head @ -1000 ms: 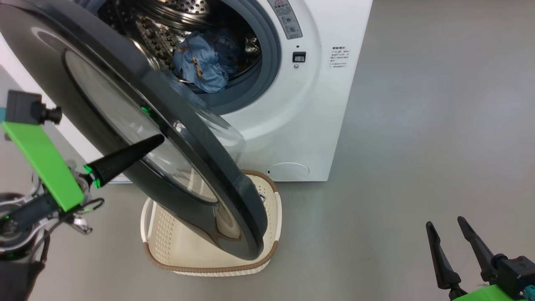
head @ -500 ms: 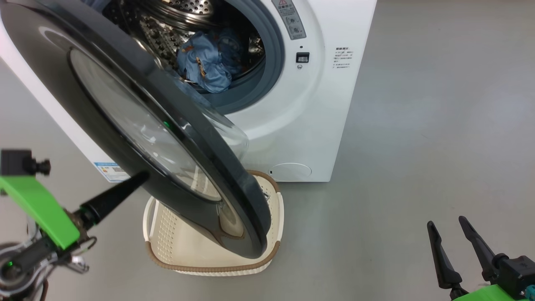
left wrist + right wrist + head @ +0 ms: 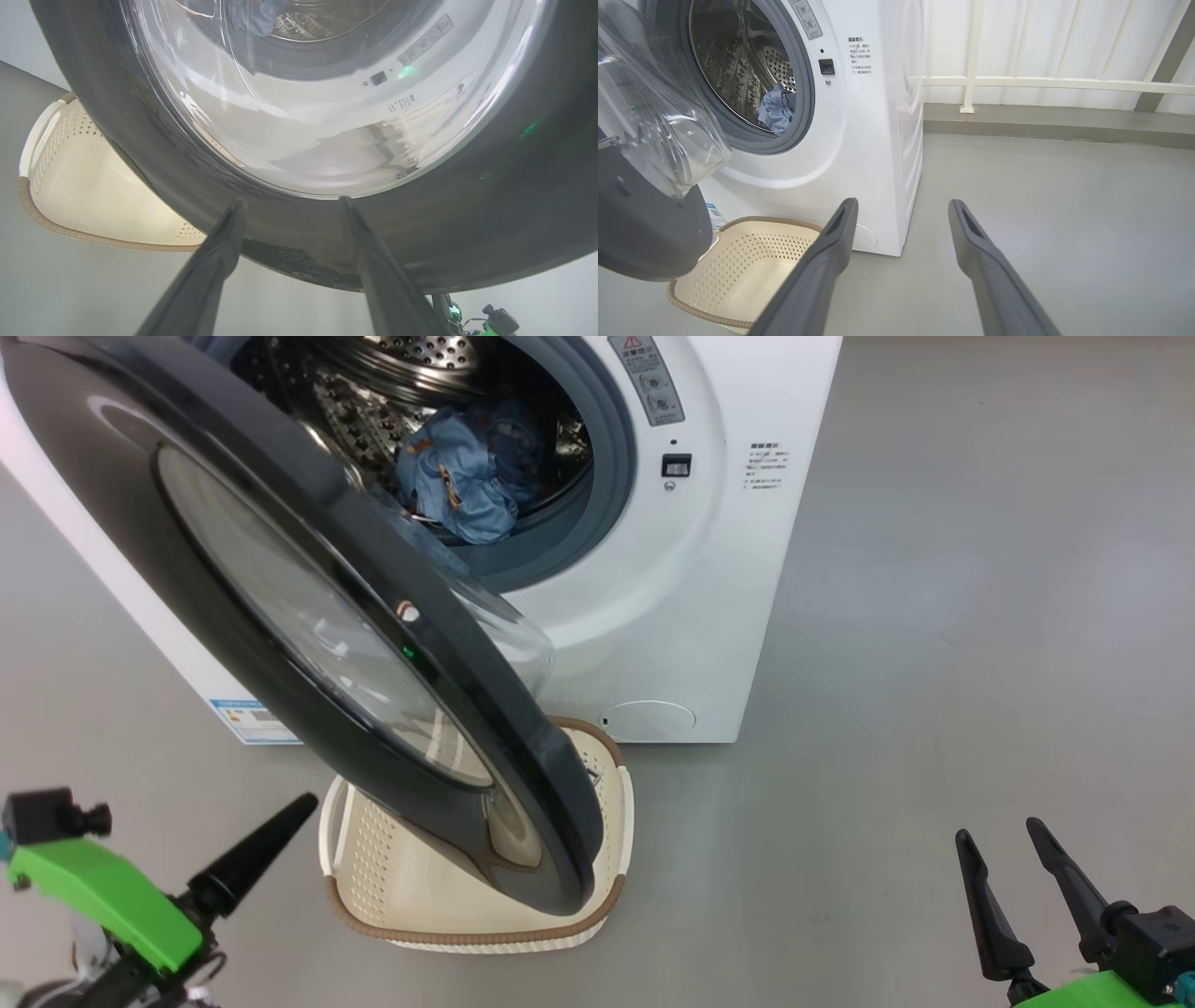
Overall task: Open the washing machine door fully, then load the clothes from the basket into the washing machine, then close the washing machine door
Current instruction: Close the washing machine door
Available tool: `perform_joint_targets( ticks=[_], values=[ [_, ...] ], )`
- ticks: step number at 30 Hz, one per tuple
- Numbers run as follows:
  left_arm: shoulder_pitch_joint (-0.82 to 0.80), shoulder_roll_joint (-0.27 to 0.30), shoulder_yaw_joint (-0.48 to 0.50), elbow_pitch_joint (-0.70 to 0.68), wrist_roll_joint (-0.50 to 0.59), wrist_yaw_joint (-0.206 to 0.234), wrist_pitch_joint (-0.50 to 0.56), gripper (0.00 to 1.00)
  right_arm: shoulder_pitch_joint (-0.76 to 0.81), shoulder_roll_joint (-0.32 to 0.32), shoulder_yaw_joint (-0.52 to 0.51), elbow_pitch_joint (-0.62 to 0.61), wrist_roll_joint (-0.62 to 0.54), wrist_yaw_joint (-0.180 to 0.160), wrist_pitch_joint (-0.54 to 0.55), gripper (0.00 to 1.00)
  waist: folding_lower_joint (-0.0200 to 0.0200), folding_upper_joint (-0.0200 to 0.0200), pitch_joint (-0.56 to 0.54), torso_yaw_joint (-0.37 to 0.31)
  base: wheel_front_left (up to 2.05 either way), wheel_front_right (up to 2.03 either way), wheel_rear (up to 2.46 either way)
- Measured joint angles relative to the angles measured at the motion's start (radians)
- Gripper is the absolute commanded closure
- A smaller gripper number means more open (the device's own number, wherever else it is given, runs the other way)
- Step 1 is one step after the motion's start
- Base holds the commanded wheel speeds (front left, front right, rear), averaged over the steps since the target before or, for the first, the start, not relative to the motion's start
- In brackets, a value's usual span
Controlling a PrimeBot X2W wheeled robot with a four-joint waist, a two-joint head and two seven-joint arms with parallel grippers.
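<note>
**At the washing machine [image 3: 672, 597]: clothes [image 3: 462, 476] in the drum, both grippers wide**

From the head view, the washing machine door [image 3: 308, 616] hangs part-way open, its lower rim over the basket [image 3: 467, 933] on the floor [image 3: 934, 616]. The clothes lie bunched in the drum. The left gripper [image 3: 289, 817] sits low on the left, apart from the door (one finger visible here). The right gripper [image 3: 996, 831] sits low on the right, fingers spread, holding nothing.

From the left wrist, its fingers [image 3: 219, 252] stand wide with nothing between them, tips toward the door's [image 3: 327, 116] black rim. The basket [image 3: 70, 186] shows at the left.

From the right wrist, its fingers [image 3: 831, 252] stand wide, and the clothes [image 3: 777, 112] sit behind the grey gasket [image 3: 803, 93].
</note>
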Motion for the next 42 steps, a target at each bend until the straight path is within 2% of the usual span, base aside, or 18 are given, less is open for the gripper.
perform_joint_targets(
  ticks=[12,28,30,33,35,42],
  values=[
    [0.089,0.000,-0.048,0.038,0.042,0.000,-0.224,0.00,0.000,-0.004,0.002,0.001,0.000,0.000,0.000,0.00,0.0000,0.0000,-0.001,-0.028,0.00,0.00,0.00],
    [0.121,0.057,-0.256,0.130,0.169,0.000,-0.631,0.00,-0.001,-0.011,0.002,0.006,0.000,0.000,0.000,0.00,0.0000,0.0000,-0.005,-0.068,0.00,0.00,0.00],
    [0.121,0.063,-0.297,0.165,0.221,0.000,-0.690,0.00,-0.001,-0.012,0.002,0.007,0.000,0.000,0.000,0.00,0.0000,0.0000,-0.009,-0.074,0.00,0.00,0.00],
    [0.120,0.061,-0.313,0.199,0.275,0.000,-0.714,0.00,-0.001,-0.012,0.001,0.007,0.000,0.000,0.000,0.00,0.0000,0.0000,-0.012,-0.078,0.00,0.00,0.00],
    [0.119,0.051,-0.297,0.214,0.306,0.000,-0.715,0.00,-0.001,-0.014,-0.001,0.007,0.000,0.000,0.000,0.00,0.0000,0.0000,-0.013,-0.078,0.00,0.00,0.00],
    [0.121,-0.027,-0.151,0.204,0.495,0.000,-0.715,0.00,-0.001,-0.018,-0.004,0.007,0.000,0.000,0.000,0.00,0.0000,0.0000,-0.017,-0.077,0.00,0.00,0.00]
  ],
)
